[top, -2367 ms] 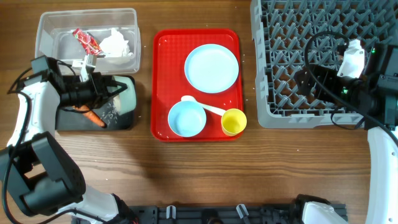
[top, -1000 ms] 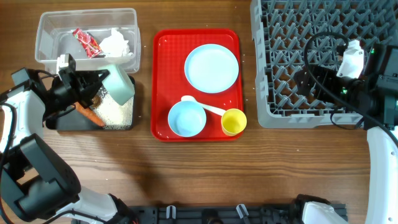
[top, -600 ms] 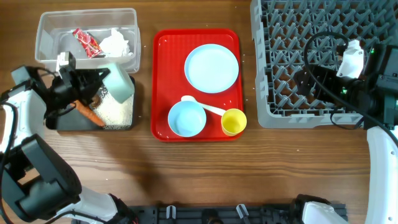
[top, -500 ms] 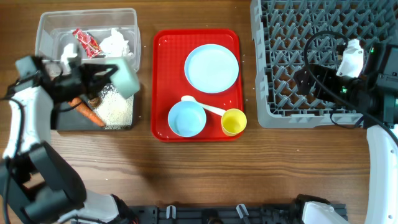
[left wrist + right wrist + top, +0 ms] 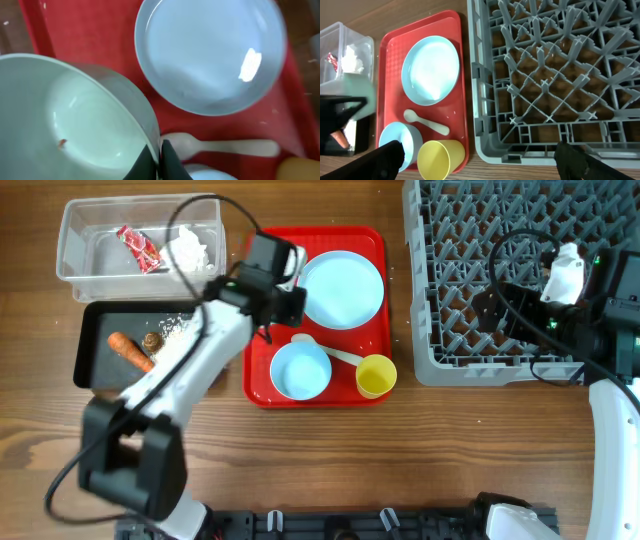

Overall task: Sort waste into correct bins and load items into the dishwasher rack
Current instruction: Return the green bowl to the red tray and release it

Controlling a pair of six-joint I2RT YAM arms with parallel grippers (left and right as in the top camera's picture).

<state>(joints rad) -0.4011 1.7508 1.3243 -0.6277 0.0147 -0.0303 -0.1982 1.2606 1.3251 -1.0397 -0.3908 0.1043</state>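
Observation:
My left gripper [image 5: 160, 159] is shut on the rim of the pale green bowl [image 5: 75, 125] and holds it over the red tray's left side, above the white spoon [image 5: 220, 147] and beside the light-blue plate [image 5: 210, 55]. In the overhead view the left gripper [image 5: 277, 305] hides the bowl. The plate [image 5: 341, 288], light-blue bowl [image 5: 300, 370], spoon [image 5: 335, 353] and yellow cup [image 5: 376, 375] lie on the red tray. The clear tub [image 5: 85, 225] holds the tissue [image 5: 188, 250] and red wrapper [image 5: 138, 247]. The black tray [image 5: 95, 370] holds the carrot [image 5: 130, 350], brown lump [image 5: 152, 340] and rice [image 5: 176, 329]. My right gripper [image 5: 481, 155] is wide open over the grey rack [image 5: 545, 75].
The red tray [image 5: 260, 300] sits between the bins and the rack [image 5: 450, 280]. The right arm and its cables [image 5: 560, 310] hang over the rack's right part. Bare wood table [image 5: 330, 460] runs along the front.
My left arm has swung right from above the black tray to over the red tray, carrying the green bowl. Rice now lies in the black tray. The right arm has not moved.

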